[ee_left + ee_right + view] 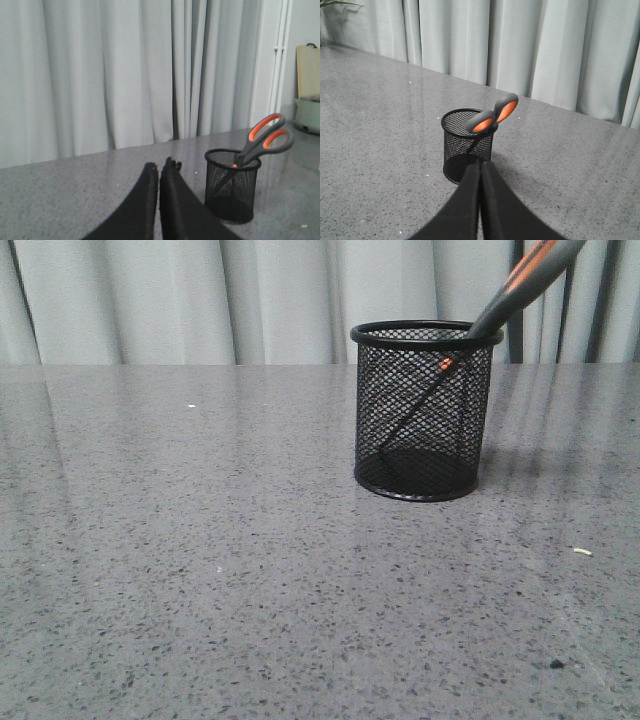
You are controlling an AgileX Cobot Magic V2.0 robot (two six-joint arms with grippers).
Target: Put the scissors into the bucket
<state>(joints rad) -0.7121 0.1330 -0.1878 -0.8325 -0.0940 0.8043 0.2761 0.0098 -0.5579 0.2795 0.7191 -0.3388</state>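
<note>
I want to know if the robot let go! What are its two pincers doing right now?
Left pincer: closed, holding nothing.
Right pincer: closed, holding nothing.

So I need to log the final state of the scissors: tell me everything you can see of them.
The scissors have dark grey plastic loop handles lined in orange, an orange pivot spot and slim dark blades. They stand blades-down inside the black wire-mesh bucket, tilted, the shank leaning on the rim, the tips near the base on the opposite side. The handles stick out above the rim. Neither gripper touches them.

Bucket (426, 420) black wire mesh; table (200, 570) glossy (speckled stone look).
</note>
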